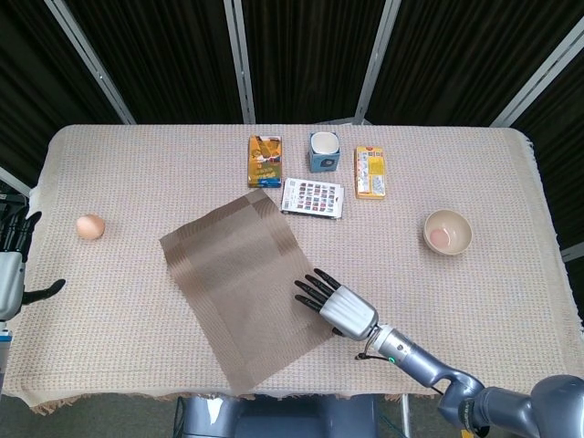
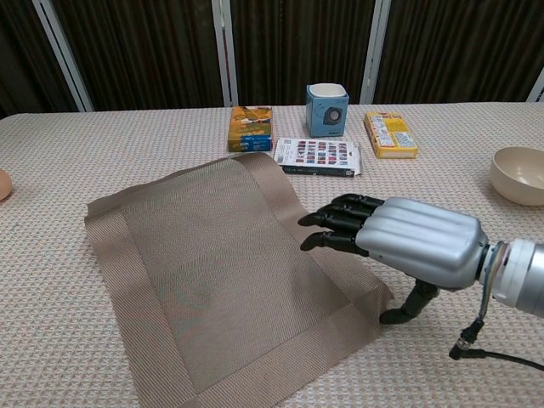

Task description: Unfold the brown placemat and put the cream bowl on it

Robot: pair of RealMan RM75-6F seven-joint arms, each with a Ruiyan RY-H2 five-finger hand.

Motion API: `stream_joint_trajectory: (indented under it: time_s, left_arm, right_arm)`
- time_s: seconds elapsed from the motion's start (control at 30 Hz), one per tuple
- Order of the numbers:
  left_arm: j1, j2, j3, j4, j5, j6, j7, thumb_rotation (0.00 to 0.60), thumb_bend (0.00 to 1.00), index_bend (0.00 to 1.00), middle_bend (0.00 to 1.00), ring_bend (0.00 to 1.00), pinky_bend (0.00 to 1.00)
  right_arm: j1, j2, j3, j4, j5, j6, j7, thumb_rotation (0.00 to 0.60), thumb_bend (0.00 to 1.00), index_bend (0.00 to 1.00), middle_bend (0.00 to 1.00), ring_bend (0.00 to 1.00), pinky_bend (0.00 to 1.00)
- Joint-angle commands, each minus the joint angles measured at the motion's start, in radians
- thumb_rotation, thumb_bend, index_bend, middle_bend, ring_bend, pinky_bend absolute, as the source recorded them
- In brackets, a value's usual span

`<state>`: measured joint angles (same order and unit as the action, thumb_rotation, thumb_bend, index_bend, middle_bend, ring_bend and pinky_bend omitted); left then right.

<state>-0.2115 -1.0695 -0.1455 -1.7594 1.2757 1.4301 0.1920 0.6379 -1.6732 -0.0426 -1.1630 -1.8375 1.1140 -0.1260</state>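
Brown placemat [image 1: 245, 293] flat, right hand [image 1: 336, 306] empty over its right edge, fingers spread

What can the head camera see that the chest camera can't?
Only the head view shows the left hand, open past the table's left edge, the whole egg, and the cream bowl's pinkish inside.

Only the chest view shows the right hand's thumb reaching down beside the brown placemat's corner.

Both show the placemat lying unfolded, the right hand over its right edge, the bowl off the mat, and the blue cup.
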Motion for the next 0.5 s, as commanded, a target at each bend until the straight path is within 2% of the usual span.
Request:
stream_joint_trajectory:
  time_s: [0.03, 0.23, 0.3, 0.47, 0.5]
  left_arm:
    - [0.0, -0.001, 0.0, 0.001, -0.001, -0.001, -0.001, 0.6, 0.0, 0.0, 0.0, 0.0, 0.0]
    - [0.0, -0.002, 0.0, 0.001, -0.001, -0.005, 0.001, 0.6, 0.0, 0.0, 0.0, 0.0, 0.0]
    - [-0.001, -0.003, -0.001, 0.002, -0.001, -0.005, 0.003, 0.6, 0.0, 0.0, 0.0, 0.0, 0.0]
    - [-0.001, -0.004, 0.001, 0.002, -0.001, -0.01, 0.004, 0.6, 0.0, 0.0, 0.0, 0.0, 0.0]
    - [-0.001, -0.003, 0.001, 0.002, -0.001, -0.01, 0.004, 0.6, 0.0, 0.0, 0.0, 0.0, 0.0]
  right_arm:
    - [0.003, -0.013, -0.018, 0.033, -0.022, 0.023, 0.008, 0.6, 0.01, 0.16, 0.02, 0.0, 0.0]
    - [0.014, -0.038, -0.037, 0.104, -0.052, 0.05, 0.014, 0.6, 0.07, 0.18, 0.02, 0.0, 0.0]
    - [0.015, -0.044, -0.042, 0.118, -0.054, 0.054, 0.023, 0.6, 0.13, 0.2, 0.03, 0.0, 0.0]
    - [0.018, -0.063, -0.047, 0.153, -0.054, 0.067, 0.04, 0.6, 0.41, 0.26, 0.04, 0.0, 0.0]
    - [0.018, -0.064, -0.047, 0.156, -0.054, 0.068, 0.041, 0.6, 0.44, 0.28, 0.04, 0.0, 0.0]
